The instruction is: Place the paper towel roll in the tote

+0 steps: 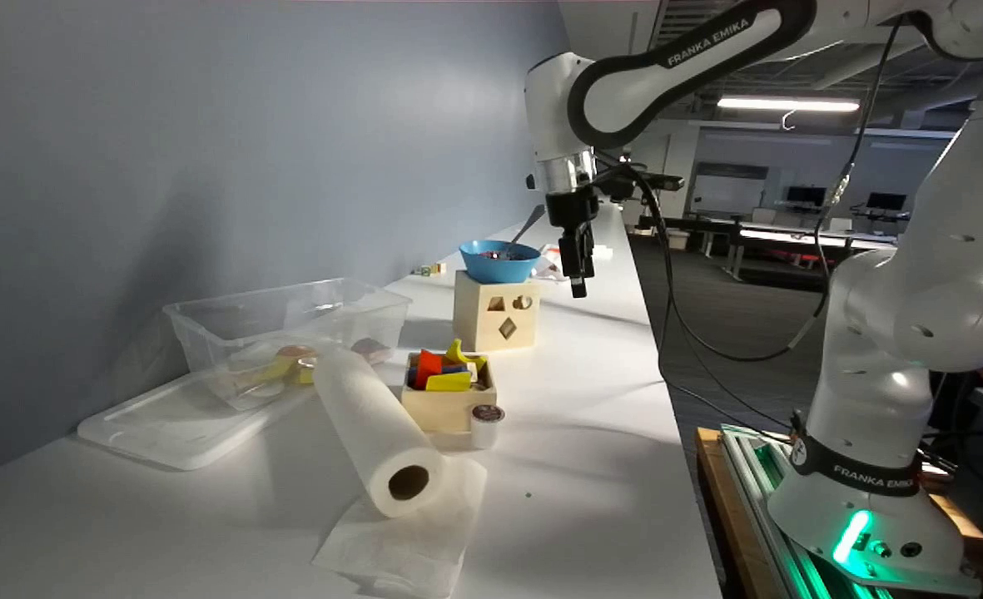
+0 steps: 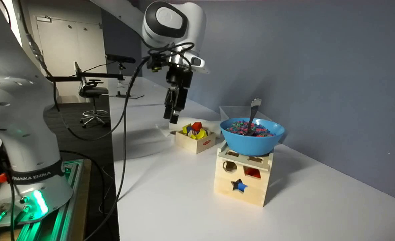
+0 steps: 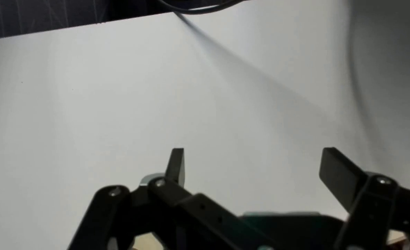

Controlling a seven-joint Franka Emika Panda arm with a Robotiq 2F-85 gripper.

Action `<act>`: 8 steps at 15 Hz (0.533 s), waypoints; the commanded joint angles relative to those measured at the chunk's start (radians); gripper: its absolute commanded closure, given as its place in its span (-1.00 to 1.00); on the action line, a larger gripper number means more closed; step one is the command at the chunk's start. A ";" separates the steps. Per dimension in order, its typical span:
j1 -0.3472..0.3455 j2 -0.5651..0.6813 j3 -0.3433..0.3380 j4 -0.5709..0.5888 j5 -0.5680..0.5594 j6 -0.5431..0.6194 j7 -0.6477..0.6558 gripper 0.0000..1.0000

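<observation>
The white paper towel roll [image 1: 372, 426] lies on the white table, its dark core hole facing the camera in an exterior view. Its far end overlaps the tote's near corner; I cannot tell whether they touch. In an exterior view, part of the roll [image 2: 186, 121] shows behind a block tray. The clear tote [image 1: 208, 329] stands by the wall with a few yellow and brownish items in or behind it. A strip of tote [image 2: 231, 112] shows behind the blue bowl. My gripper [image 1: 578, 284], also in an exterior view [image 2: 171, 117], hangs above the table away from the roll. In the wrist view the gripper [image 3: 251, 163] is open and empty.
A translucent lid [image 1: 166, 424] lies beside the tote. A wooden tray of blocks [image 1: 437, 412] and a small white cup [image 1: 485, 428] stand beside the roll. A blue bowl [image 1: 495, 268] with a utensil sits on a wooden shape box [image 2: 240, 180]. A paper sheet [image 1: 408, 549] lies under the roll's near end.
</observation>
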 commanded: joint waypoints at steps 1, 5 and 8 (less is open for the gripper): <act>0.085 -0.022 0.055 -0.062 -0.024 0.041 -0.039 -1.00; 0.193 -0.013 0.151 -0.096 -0.028 0.077 -0.037 -1.00; 0.262 0.019 0.215 -0.078 -0.041 0.071 -0.058 -1.00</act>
